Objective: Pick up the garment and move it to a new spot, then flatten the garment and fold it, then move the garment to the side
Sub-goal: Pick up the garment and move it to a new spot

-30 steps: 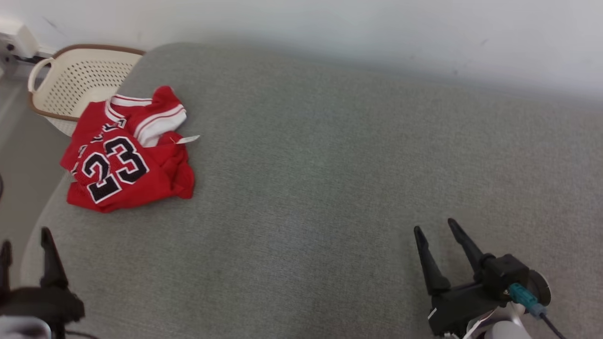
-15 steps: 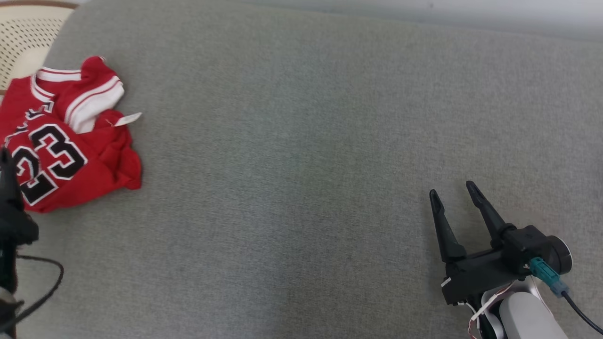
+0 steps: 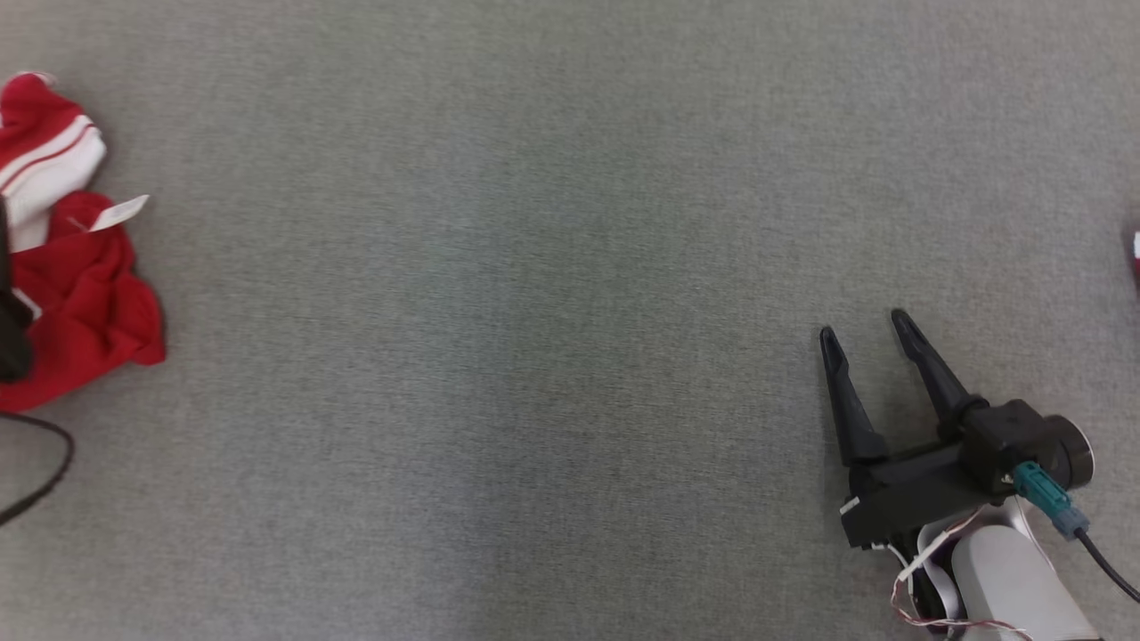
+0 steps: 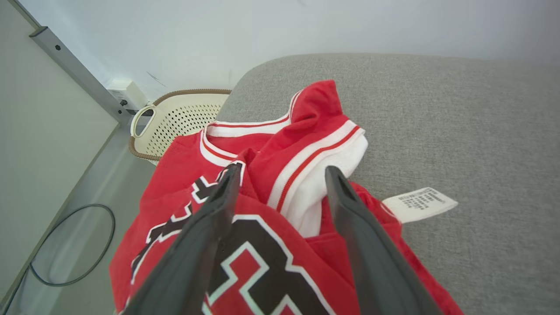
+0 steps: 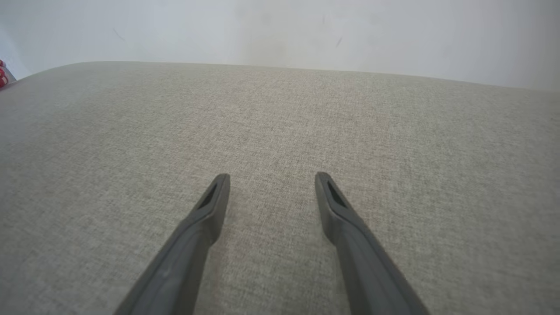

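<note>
GARMENT: you see the garment (image 4: 183,170) crumpled at the left edge of the head view on the grey cushion (image 3: 552,356); red, with a white striped sleeve folded over black white-edged numerals | LEFT: left gripper (image 4: 283,169) jaws wide apart, framing the sleeve, gripping nothing | RIGHT: right gripper (image 3: 865,325) at lower right, jaws apart, empty | AROUND: white label (image 4: 420,203) beside the garment; perforated basket (image 4: 179,118) behind it, off the cushion.
</note>
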Available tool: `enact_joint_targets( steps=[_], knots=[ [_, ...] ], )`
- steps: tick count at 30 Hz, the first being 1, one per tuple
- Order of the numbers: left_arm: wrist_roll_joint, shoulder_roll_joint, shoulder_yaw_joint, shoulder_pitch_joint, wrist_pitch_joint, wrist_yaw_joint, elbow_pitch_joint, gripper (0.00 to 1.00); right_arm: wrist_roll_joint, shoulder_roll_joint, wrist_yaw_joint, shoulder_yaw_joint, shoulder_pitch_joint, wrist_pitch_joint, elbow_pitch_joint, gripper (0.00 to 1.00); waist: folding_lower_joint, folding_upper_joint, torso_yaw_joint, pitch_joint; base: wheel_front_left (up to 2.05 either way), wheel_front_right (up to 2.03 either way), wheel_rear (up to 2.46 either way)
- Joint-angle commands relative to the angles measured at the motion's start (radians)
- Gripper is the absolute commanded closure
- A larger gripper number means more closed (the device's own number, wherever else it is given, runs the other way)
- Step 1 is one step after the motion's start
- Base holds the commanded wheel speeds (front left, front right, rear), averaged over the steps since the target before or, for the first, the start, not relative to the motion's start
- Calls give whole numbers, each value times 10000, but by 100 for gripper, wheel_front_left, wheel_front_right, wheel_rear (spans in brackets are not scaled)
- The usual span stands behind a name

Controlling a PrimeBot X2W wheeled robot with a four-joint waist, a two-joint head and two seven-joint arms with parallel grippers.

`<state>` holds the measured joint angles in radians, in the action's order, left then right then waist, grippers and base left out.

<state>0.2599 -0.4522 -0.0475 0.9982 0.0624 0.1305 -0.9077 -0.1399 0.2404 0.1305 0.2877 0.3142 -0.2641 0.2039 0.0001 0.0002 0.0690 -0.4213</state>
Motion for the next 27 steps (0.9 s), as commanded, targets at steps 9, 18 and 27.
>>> enact_joint_targets(
  steps=[9,18,27],
  knots=[
    [413,-385,-365,538,-225,-77,-931,0,-19,-34,2,-9,216,9,46,0,-1,-2,-648,-620,0,0,0],
    [743,-479,-137,878,54,-306,-1800,100,-80,-189,2,-51,196,14,89,0,-1,-2,-964,-705,0,0,0],
    [160,-657,-782,795,1805,-195,-1714,100,-247,-545,2,55,189,6,318,0,-1,-2,-1146,-233,0,0,0]
  ],
)
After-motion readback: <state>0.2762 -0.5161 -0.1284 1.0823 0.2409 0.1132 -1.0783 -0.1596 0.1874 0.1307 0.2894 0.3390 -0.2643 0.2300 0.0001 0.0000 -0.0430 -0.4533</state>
